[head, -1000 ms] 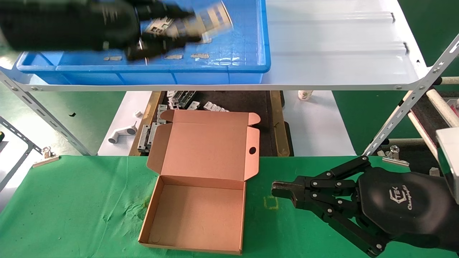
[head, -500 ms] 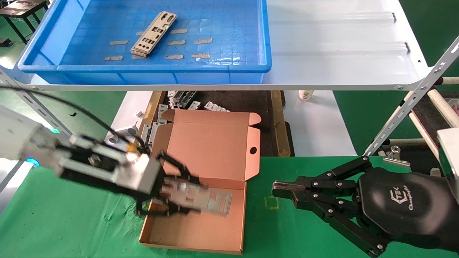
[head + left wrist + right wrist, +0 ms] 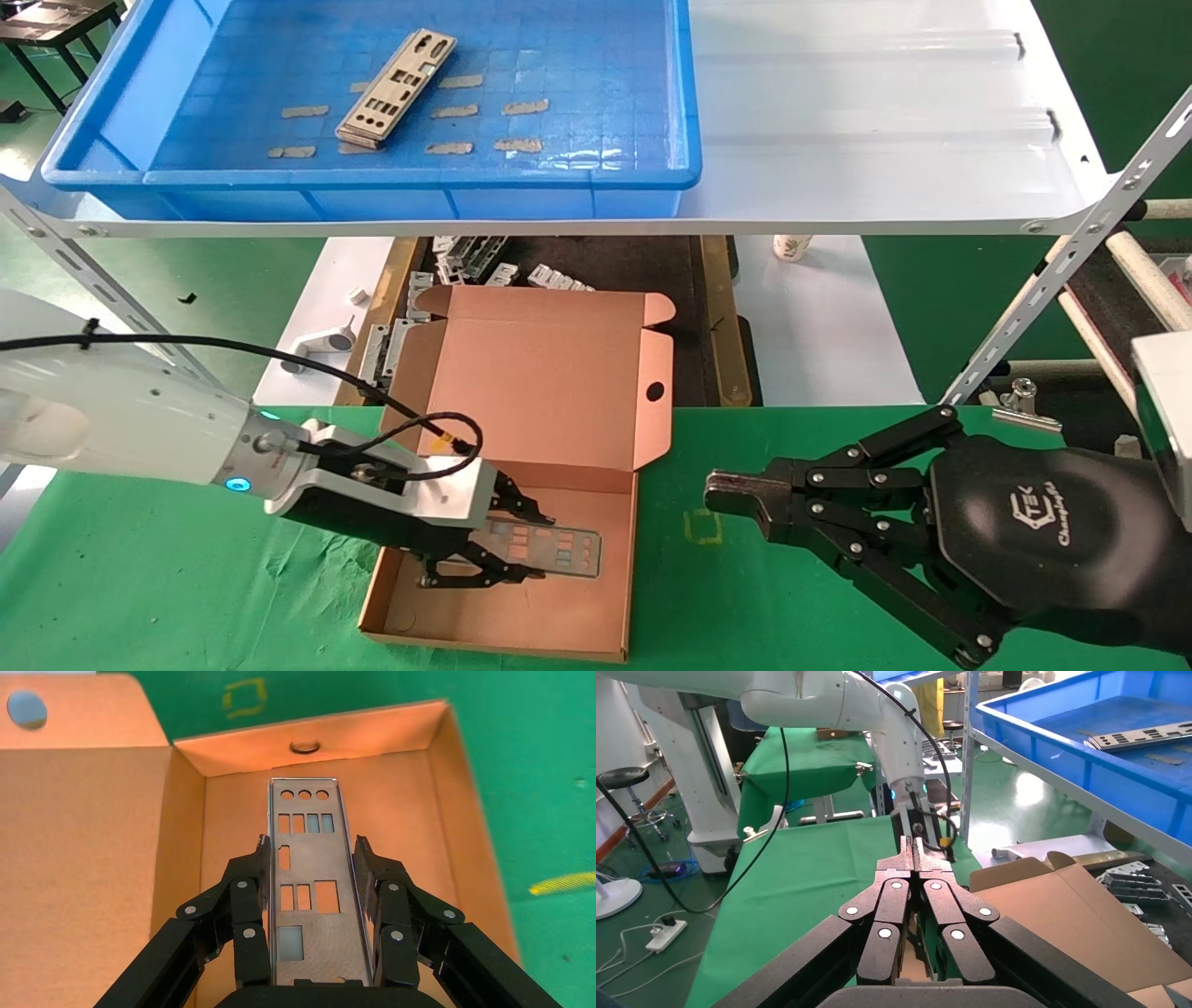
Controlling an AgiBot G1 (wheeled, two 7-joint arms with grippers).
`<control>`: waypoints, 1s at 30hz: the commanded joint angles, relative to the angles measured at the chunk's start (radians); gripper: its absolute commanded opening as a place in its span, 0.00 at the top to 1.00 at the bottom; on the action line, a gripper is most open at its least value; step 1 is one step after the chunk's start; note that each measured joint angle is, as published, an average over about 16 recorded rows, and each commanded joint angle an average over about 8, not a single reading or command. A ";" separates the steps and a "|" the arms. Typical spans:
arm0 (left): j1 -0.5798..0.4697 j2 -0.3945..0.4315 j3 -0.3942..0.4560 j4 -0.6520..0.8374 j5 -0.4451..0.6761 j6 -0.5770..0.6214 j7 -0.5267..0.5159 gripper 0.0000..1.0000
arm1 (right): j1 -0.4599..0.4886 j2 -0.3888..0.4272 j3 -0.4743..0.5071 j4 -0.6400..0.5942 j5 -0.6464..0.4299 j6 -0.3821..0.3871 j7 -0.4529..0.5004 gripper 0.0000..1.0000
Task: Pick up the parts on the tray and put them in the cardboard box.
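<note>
The left wrist view shows the left claw (image 3: 313, 857) gripping the plate's (image 3: 313, 874) long edges.

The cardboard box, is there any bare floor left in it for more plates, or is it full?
Plenty. The cardboard box holds only one plate, gripped edgewise by the left gripper near the hinged lid. The floor between that plate and the front wall is bare. The crowded strip is where the gripper sits. The right gripper is held above the green cloth beside the box.
</note>
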 commanded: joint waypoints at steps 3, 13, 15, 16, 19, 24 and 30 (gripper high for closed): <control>0.002 0.037 0.000 0.066 0.001 -0.020 0.017 0.08 | 0.000 0.000 0.000 0.000 0.000 0.000 0.000 1.00; -0.019 0.074 -0.001 0.160 0.000 -0.026 0.050 0.00 | 0.000 0.000 0.000 0.000 0.000 0.000 0.000 1.00; -0.024 0.076 -0.001 0.173 0.000 -0.026 0.058 0.00 | 0.000 0.000 0.000 0.000 0.000 0.000 0.000 1.00; -0.026 0.077 -0.001 0.178 0.001 -0.025 0.063 0.00 | 0.000 0.000 0.000 0.000 0.000 0.000 0.000 1.00; -0.035 0.076 -0.003 0.193 -0.003 -0.016 0.072 0.00 | 0.000 0.000 0.000 0.000 0.000 0.000 0.000 1.00; -0.054 0.058 -0.025 0.209 -0.034 0.029 0.080 0.00 | 0.000 0.000 0.000 0.000 0.000 0.000 0.000 1.00; -0.023 0.021 -0.066 0.146 -0.076 0.042 0.041 0.00 | 0.000 0.000 0.000 0.000 0.000 0.000 0.000 0.50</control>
